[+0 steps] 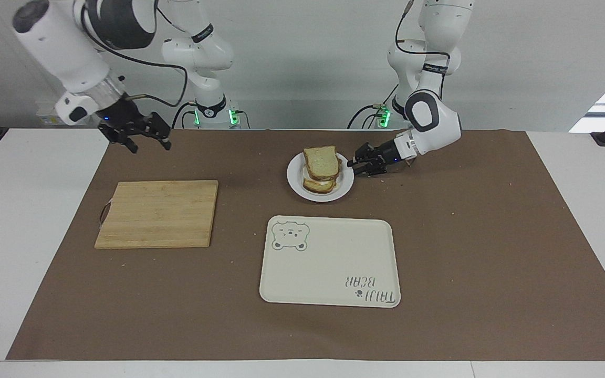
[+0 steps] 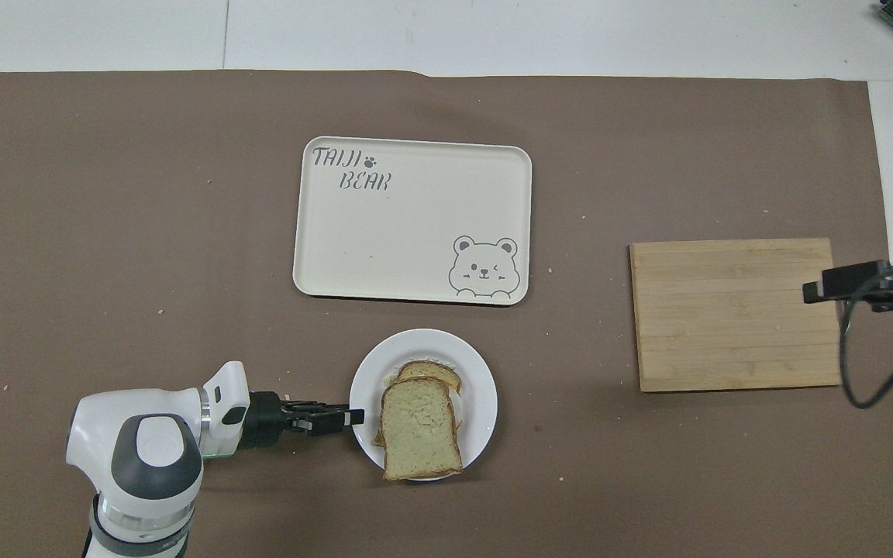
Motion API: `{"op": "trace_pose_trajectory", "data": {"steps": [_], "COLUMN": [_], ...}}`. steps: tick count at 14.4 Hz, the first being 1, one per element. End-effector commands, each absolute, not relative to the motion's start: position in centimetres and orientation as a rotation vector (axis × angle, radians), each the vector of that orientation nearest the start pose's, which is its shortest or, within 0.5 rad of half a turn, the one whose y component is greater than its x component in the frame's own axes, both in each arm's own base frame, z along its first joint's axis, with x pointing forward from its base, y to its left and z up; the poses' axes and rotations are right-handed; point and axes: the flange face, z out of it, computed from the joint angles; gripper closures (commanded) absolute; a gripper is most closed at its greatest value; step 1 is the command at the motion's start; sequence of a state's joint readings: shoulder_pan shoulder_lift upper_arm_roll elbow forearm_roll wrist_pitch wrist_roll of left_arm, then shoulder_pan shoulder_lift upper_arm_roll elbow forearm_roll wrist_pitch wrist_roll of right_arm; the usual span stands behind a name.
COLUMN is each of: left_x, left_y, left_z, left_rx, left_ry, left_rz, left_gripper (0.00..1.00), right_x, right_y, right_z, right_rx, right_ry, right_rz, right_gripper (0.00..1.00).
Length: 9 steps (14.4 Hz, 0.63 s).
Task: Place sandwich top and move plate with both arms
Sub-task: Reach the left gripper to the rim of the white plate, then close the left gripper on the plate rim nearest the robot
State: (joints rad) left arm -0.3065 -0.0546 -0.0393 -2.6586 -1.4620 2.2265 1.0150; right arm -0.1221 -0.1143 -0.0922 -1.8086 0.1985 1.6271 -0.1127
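Facing view first: the plate (image 1: 295, 184), small, round and plain white, sits on the brown mat (image 1: 491, 252) between the robots and the cream bear tray (image 1: 329, 262), which lies farther from them; on the plate rests a stack of bread, and the sandwich top (image 1: 321, 160) is the uppermost slice, light brown with a darker crust and a pale, greenish-speckled face, lying a little askew over the slice beneath, whose edge shows under it; the left gripper (image 1: 354, 168) is low at the plate's rim on the side toward the left arm's end of the table, its fingers parted, one seemingly above the rim and one at or below it, though whether they actually touch the plate I cannot tell; the right gripper (image 1: 147, 140) hangs in the air with its fingers spread wide and nothing between them, high above the edge of the wooden cutting board (image 1: 158, 213).

Overhead view next: the plate (image 2: 477, 376) lies just beside the tray (image 2: 408, 225); the sandwich top (image 2: 420, 431) overhangs the plate's rim on the robots' side; the left gripper (image 2: 353, 417) has its tips over the rim, close to the bread's crust; the right gripper (image 2: 812, 292) shows over the cutting board (image 2: 733, 325) at that board's edge toward the right arm's end; crumbs dot the mat (image 2: 105, 194).
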Motion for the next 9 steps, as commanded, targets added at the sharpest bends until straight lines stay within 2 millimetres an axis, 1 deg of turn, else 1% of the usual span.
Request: {"op": "trace_pose_trajectory", "data": {"steps": [1,2,3,4,5,7,9], "left_x": [36.2,36.3,36.2,36.2,36.2,36.2,36.4], "left_y": [-16.4,-16.3,-16.4,-16.4,-16.4,-16.7,-16.8], "left_z": [23.7,23.8,23.8,23.8,23.8,24.0,24.3], "left_rx": [2.163,2.153,2.147,2.141,2.14,2.111,2.105], "left_ry": [-0.17,-0.159,-0.157,-0.159,-0.169,-0.162,-0.167], "left_rz": [0.062,0.068,0.068,0.073,0.077,0.073,0.081], "left_gripper": [0.74,0.88,0.98,1.0,1.0,1.0,1.0], "right_x": [49.5,49.2,49.2,49.3,49.4,49.6,50.2], "right_y": [-11.3,-11.6,-11.1,-10.4,-10.2,-10.4,-9.9], "right_z": [59.5,59.7,59.8,60.2,60.4,61.1,61.2], "right_rx": [-2.963,-3.013,-3.033,-3.038,-3.039,-3.043,-3.069], "right_ry": [0.187,0.175,0.156,0.144,0.139,0.144,0.124], "right_rz": [0.092,0.11,0.129,0.125,0.118,0.081,0.031], "right_gripper": [0.0,0.0,0.0,0.0,0.0,0.0,0.0]}}
